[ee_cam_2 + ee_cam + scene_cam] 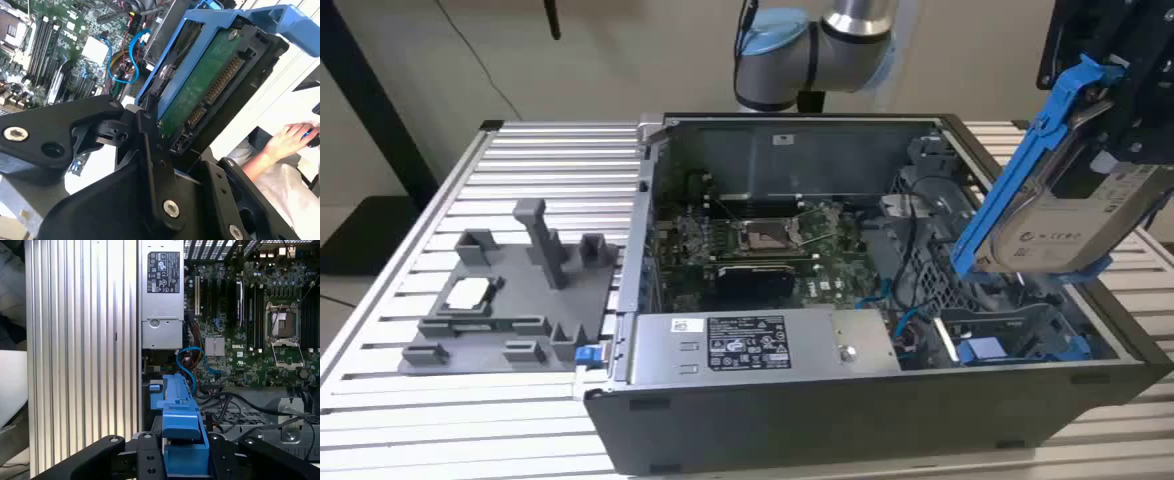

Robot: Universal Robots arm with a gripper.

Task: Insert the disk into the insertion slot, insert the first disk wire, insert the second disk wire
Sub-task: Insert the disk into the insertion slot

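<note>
— What does your claw have now?
— My claw (182, 150) is closed on the disk (1067, 220), with the fingers (150, 145) pressing on its blue carrier bracket. I hold the disk in the air by its upper end, tilted. It hangs above the insertion slot (1014, 335) and well apart from it.
— So the disk is not in yet. What needs care?
— I judge three things. First, the disk stands steep against the insertion slot, so it should come level with it. Second, both edges of the bracket should meet the blue tabs of the insertion slot together. Third, the blue wires (903, 310) lie just beside the insertion slot, and the disk must not catch them. I think a slow push is safer, because I grip only one end
</note>
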